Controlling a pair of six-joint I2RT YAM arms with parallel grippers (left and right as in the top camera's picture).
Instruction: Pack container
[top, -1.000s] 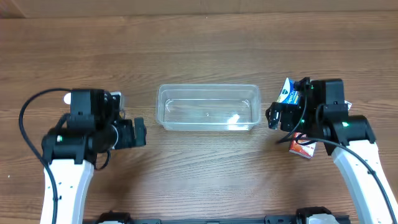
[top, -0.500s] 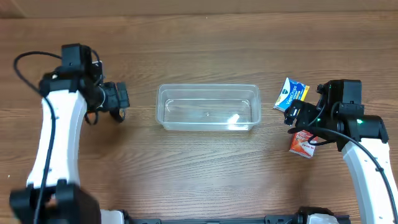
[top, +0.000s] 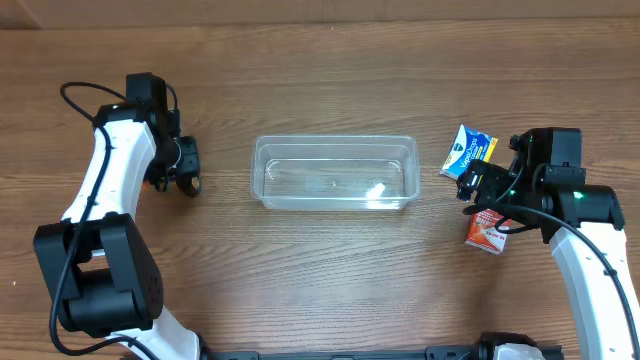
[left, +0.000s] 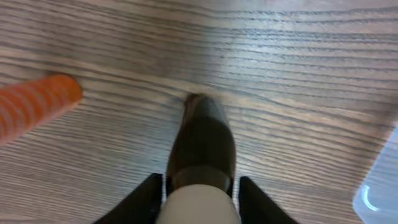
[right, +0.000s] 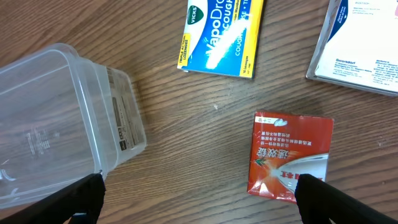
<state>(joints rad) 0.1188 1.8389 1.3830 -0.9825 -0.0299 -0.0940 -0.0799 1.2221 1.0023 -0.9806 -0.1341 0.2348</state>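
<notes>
The container (top: 333, 140) is a clear plastic tub at the table's middle, with nothing in it; its corner also shows in the right wrist view (right: 56, 124) and the left wrist view (left: 379, 186). My left gripper (top: 185, 170) is to its left, low over the table. In the left wrist view its jaws (left: 200, 190) are closing around a brown bottle (left: 202, 137) with a white cap that lies on the wood. My right gripper (top: 478, 185) hangs open to the right of the container; in its wrist view (right: 205, 199) bare wood and part of a red box lie between its fingers.
An orange ribbed object (left: 34, 106) lies left of the bottle. A blue and yellow cough-drop box (right: 217, 34), a red box (right: 289, 155) and a white packet (right: 360, 43) lie to the right of the container.
My left arm has swung down and to the left, away from the container, and its jaws are closing on the brown bottle. My right gripper shifted slightly right, then held still.
</notes>
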